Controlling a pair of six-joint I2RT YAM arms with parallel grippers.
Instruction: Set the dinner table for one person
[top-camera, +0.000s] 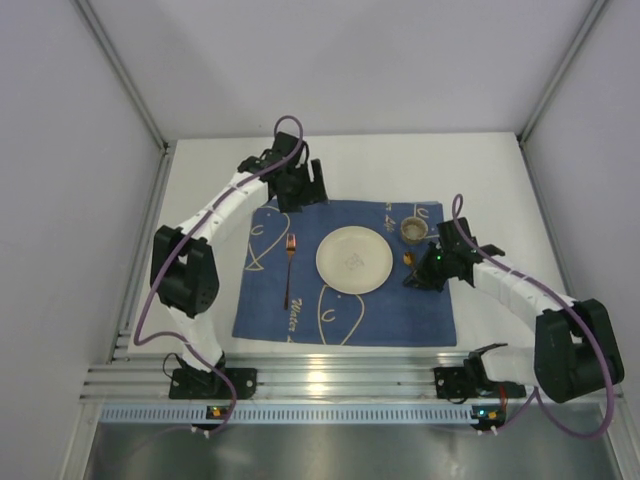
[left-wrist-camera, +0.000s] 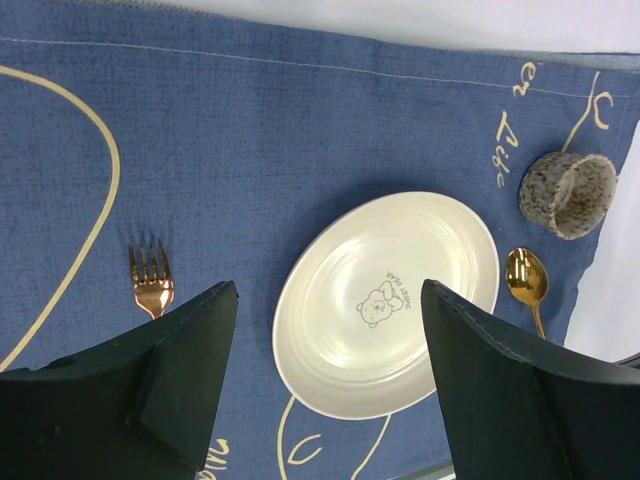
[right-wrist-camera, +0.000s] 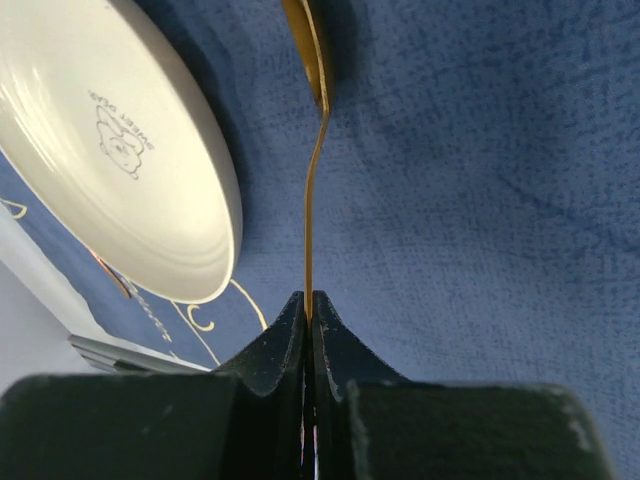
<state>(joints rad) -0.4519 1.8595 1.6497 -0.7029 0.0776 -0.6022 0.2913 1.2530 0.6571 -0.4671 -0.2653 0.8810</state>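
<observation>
Right wrist: right gripper pinching spoon handle.

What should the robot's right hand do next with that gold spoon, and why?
Probably ease it down and open. The right hand grips the spoon by its handle, and the spoon lies close over the blue placemat beside the plate, where it belongs. Whether it touches the cloth, I cannot tell.

White dinner table, blue placemat, gold spoon
</observation>
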